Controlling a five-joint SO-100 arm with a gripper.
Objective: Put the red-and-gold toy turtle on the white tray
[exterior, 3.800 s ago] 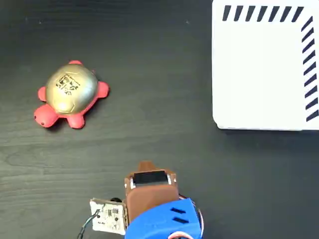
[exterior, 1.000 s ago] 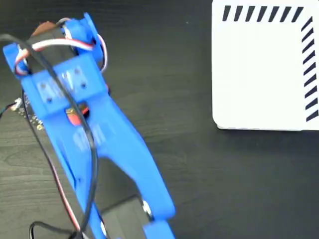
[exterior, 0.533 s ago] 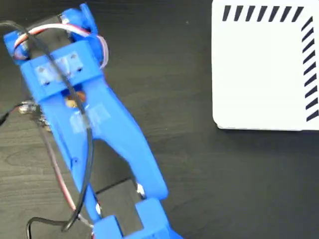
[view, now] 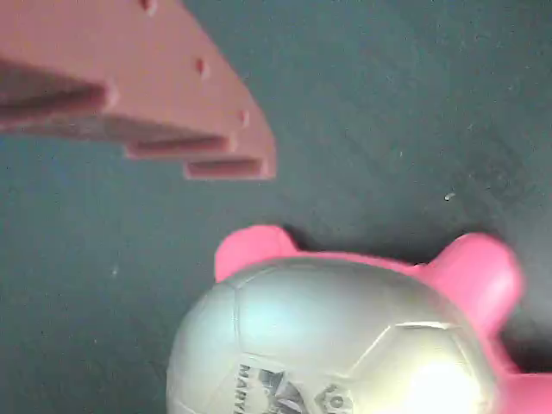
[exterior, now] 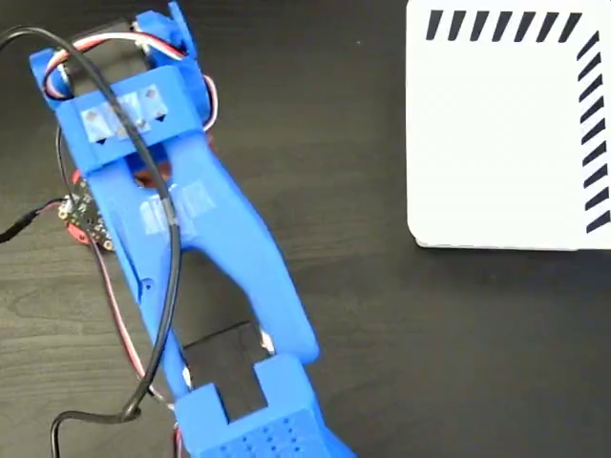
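While the white tray [exterior: 496, 134] lies bare at two o'clock on the dark table [exterior: 363, 324], the blue arm [exterior: 191, 248] covers the red-and-gold toy turtle [view: 345, 336] at ten o'clock; the gripper's state cannot be told, one brown finger [view: 138, 86] just above the shell.

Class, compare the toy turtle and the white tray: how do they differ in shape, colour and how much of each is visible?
The turtle is rounded, with a domed metallic shell and pink-red legs; the white tray is flat and rectangular with black stripes. In the fixed view the blue arm hides nearly all of the turtle, while the tray lies uncovered. Both rest on the dark table.
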